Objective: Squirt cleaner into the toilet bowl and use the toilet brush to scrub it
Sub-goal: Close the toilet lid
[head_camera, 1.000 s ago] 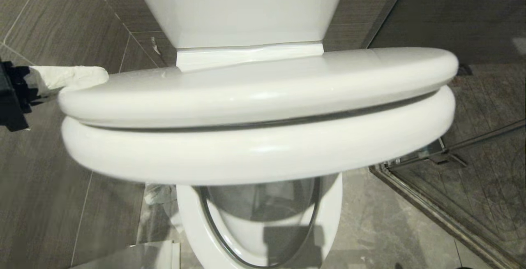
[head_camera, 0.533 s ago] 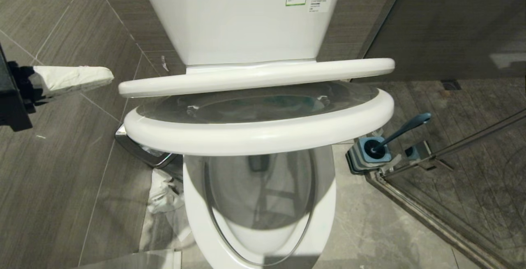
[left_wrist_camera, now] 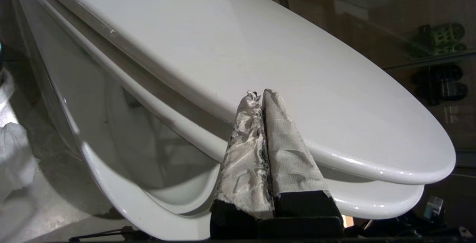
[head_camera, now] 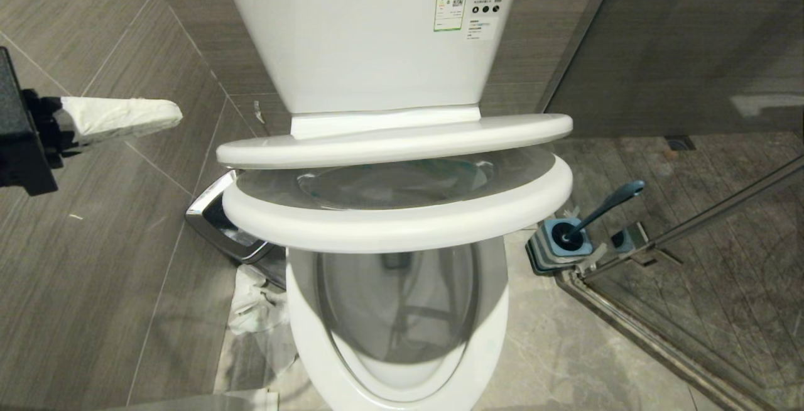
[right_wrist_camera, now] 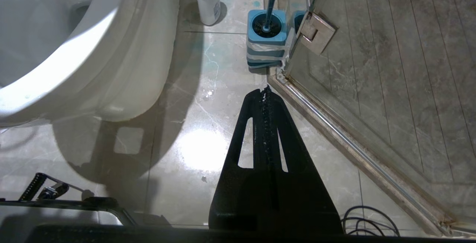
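Note:
The white toilet bowl is in front of me, with its lid and seat both lifted off the rim and held partway up. My left gripper is at the far left, a little short of the lid's left edge. Its white-wrapped fingers are shut on nothing. The toilet brush stands in a blue holder on the floor right of the bowl. A white cleaner bottle stands beside the holder. My right gripper hangs shut over the floor, short of the holder.
A chrome bin and crumpled white paper lie left of the bowl. A glass shower door with a metal hinge and floor rail closes off the right. Cables lie on the floor near my base.
The head camera has risen and drawn back, so the toilet looks smaller. The tank label, the bin and the brush have come into view. The left gripper keeps its place at the left.

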